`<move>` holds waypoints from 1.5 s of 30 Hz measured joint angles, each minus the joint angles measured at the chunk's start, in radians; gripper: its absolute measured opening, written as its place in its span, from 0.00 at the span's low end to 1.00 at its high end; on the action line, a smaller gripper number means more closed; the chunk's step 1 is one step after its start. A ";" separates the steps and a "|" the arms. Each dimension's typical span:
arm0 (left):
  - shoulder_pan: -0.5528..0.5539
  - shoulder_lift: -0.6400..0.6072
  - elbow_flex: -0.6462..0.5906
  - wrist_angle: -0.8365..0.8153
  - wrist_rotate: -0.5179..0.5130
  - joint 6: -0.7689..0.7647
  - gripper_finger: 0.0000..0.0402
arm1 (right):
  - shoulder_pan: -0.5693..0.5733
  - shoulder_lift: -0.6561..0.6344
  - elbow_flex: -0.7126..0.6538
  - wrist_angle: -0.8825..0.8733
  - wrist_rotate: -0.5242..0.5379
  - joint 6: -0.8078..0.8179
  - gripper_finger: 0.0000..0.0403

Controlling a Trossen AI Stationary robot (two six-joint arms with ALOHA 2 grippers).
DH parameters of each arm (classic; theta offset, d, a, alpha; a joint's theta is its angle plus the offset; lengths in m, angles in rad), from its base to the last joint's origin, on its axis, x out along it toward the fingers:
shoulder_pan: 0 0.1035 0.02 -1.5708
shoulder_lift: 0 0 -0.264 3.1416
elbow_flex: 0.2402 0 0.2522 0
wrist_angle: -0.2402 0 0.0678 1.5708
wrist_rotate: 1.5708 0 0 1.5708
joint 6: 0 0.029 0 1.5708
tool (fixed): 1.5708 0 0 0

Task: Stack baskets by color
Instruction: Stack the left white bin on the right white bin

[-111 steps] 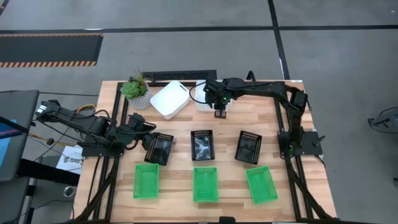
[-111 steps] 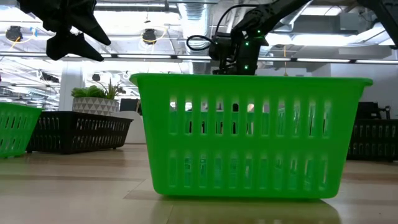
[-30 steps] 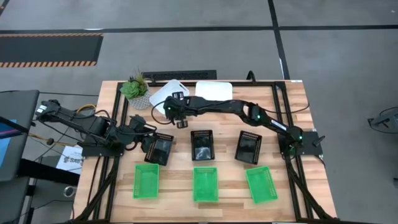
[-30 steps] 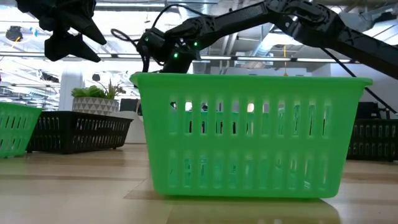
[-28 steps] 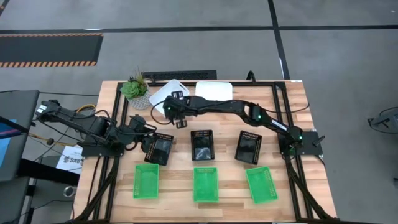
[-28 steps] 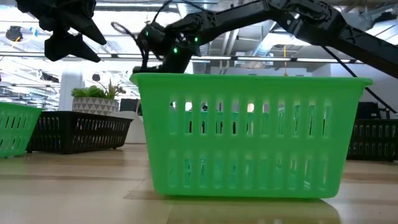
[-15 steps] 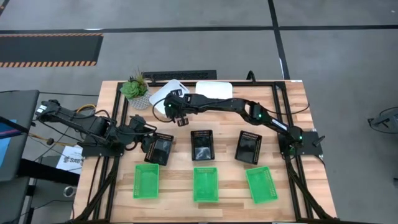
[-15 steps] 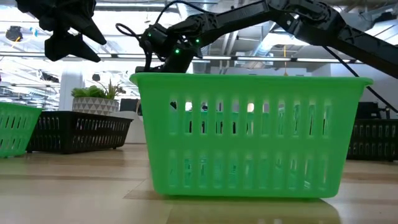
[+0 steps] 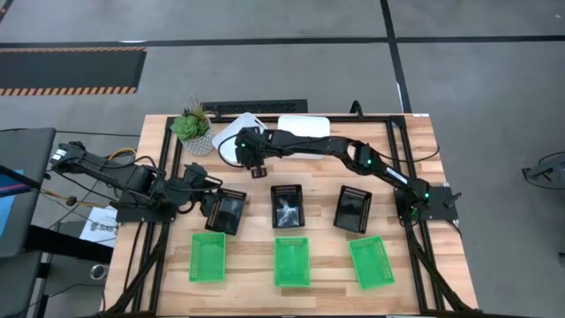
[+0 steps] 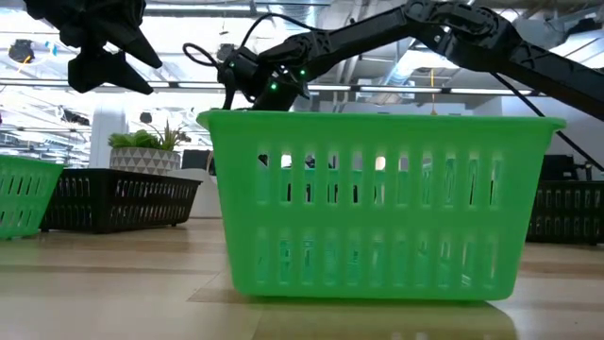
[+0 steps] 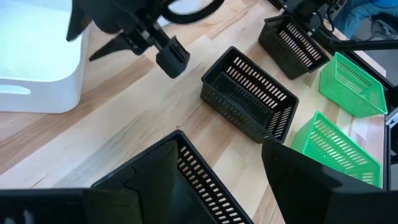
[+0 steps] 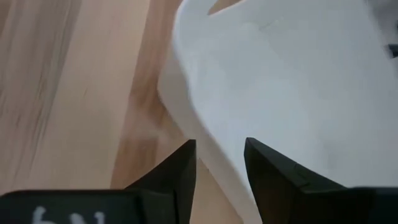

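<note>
Two white baskets stand at the far side: one point(image 9: 227, 142) by the plant, one point(image 9: 304, 126) to its right. Three black mesh baskets point(image 9: 286, 205) form a middle row, and three green ones point(image 9: 292, 261) a near row. My right gripper point(image 9: 257, 166) reaches across to the left white basket. It is open, one finger on each side of that basket's near wall point(image 12: 217, 149). My left gripper point(image 11: 217, 180) hangs open above the left black basket point(image 9: 228, 211) and touches nothing. My right gripper point(image 12: 221, 165) comes slanting down from the table's right. It has one finger point(image 12: 177, 171) outside the white basket's near wall and the other point(image 12: 273, 177) over its inside. Whether either finger touches the wall I cannot tell. The basket rests flat on the table.
A potted plant point(image 9: 192, 126) stands at the far left corner beside the white basket. A dark strip point(image 9: 256, 106) lies along the far edge. Bare wood shows between the white baskets and the black row. In the low view the middle green basket point(image 10: 382, 203) fills the foreground.
My right arm has swung left from the right white basket and its gripper has turned, now at the left white basket's wall. No basket has moved.
</note>
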 joint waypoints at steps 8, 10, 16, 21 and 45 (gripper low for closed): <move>0.000 0.000 0.000 0.000 0.000 0.000 0.56 | -0.001 -0.002 -0.042 0.019 0.002 0.000 0.39; 0.000 0.000 0.000 0.000 0.000 0.000 0.56 | 0.002 -0.002 -0.043 0.014 0.002 0.000 0.38; 0.000 0.000 0.000 0.000 0.000 -0.001 0.56 | 0.017 -0.001 -0.044 0.012 0.053 -0.011 0.31; 0.000 0.000 0.000 0.000 0.000 -0.001 0.56 | 0.019 -0.002 -0.044 0.010 0.074 -0.016 0.19; 0.000 0.000 0.000 0.001 -0.001 -0.023 0.56 | 0.006 -0.184 0.022 0.033 0.143 0.096 0.00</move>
